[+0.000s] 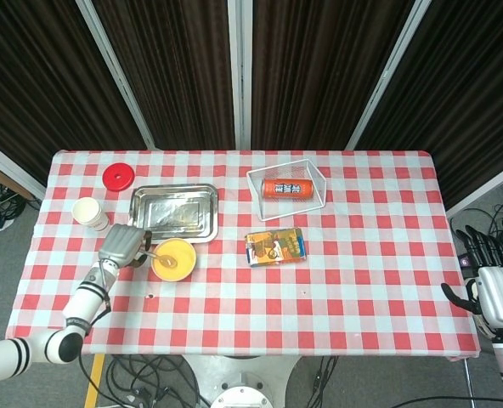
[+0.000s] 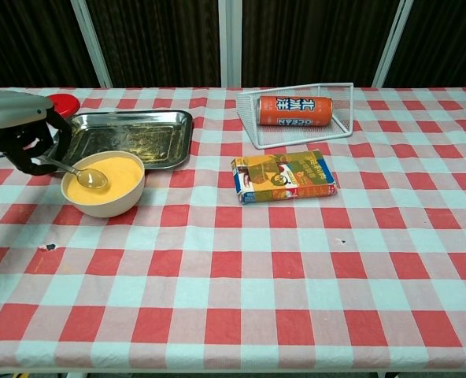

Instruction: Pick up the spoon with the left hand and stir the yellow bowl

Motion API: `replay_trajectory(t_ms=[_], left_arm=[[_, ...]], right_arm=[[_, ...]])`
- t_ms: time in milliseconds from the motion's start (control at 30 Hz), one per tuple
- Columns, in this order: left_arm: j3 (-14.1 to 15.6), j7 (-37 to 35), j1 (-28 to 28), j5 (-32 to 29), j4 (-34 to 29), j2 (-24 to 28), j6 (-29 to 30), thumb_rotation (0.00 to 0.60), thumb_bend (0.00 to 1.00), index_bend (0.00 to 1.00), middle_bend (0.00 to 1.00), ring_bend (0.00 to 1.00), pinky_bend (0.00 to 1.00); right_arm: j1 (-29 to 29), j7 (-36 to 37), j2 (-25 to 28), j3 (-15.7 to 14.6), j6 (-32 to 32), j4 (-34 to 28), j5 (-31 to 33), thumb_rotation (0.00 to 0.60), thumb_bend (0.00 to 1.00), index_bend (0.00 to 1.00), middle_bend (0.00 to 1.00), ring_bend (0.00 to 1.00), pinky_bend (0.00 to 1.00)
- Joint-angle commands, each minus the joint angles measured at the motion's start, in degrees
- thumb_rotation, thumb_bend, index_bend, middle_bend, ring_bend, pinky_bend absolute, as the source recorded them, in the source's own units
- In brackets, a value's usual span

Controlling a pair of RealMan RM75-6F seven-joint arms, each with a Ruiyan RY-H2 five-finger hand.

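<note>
The yellow bowl (image 2: 103, 183) is taken as the landmark; it is seen on the checked tablecloth (image 2: 241, 268), touching or nearly touching the middle of the front edge of a metal tray (image 2: 129, 138). The spoon (image 2: 77, 172) is held by the left hand (image 2: 19, 130) just left of the bowl, the dark fingers (image 2: 30, 151) being curled around the handle, while the spoon's round end lies over the yellow contents inside the bowl. Whether the round end touches those contents cannot be told.

Only in the head view is the right hand (image 1: 494, 289) shown, well to the right of the bowl past the table edge, with nothing in it and the dark fingers (image 1: 483, 247) spread apart. A white cup (image 1: 90, 212) to the left of the bowl is also seen whole there alone. A red lid (image 1: 118, 176) beyond the bowl is shown whole from above, but only as a sliver behind the left hand in the chest view.

To the right of the bowl a snack box (image 2: 283, 176) is laid flat, and beyond it an orange can (image 2: 295, 110) is lying on its side in a white wire basket (image 2: 339, 130)
</note>
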Motion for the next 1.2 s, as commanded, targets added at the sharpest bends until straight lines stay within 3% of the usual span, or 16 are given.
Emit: replay_trajectory(t_ms=[33, 333, 767, 1200], left_arm=[[0.22, 2.96, -0.61, 0.81, -0.88, 0.87, 1.49, 0.6, 0.4, 0.64, 0.9, 0.87, 0.95], [1.38, 19.16, -3.22, 3.73, -0.49, -1.52, 8.91, 0.6, 0.41, 0.65, 0.91, 0.87, 0.95], [4.71, 38.89, -3.91, 8.73, 5.97, -10.3, 17.05, 0.6, 0.42, 0.65, 0.91, 0.88, 0.95], [6.7, 42.75, -1.29, 11.54, 8.03, -15.1, 18.8, 0.6, 0.42, 0.65, 0.91, 0.88, 0.95]], right_arm=[[0.02, -0.01, 0.08, 0.01, 0.1, -0.05, -0.17, 0.6, 0.17, 0.0, 0.0, 0.0, 0.0], [-0.24, 0.07, 0.4, 0.0, 0.76, -0.24, -0.53, 0.6, 0.17, 0.0, 0.0, 0.0, 0.0], [-0.47, 0.35, 0.39, -0.12, 0.88, -0.18, -0.52, 0.6, 0.16, 0.0, 0.0, 0.0, 0.0], [-0.39, 0.42, 0.25, -0.08, 0.54, -0.08, -0.26, 0.6, 0.16, 0.0, 0.0, 0.0, 0.0]])
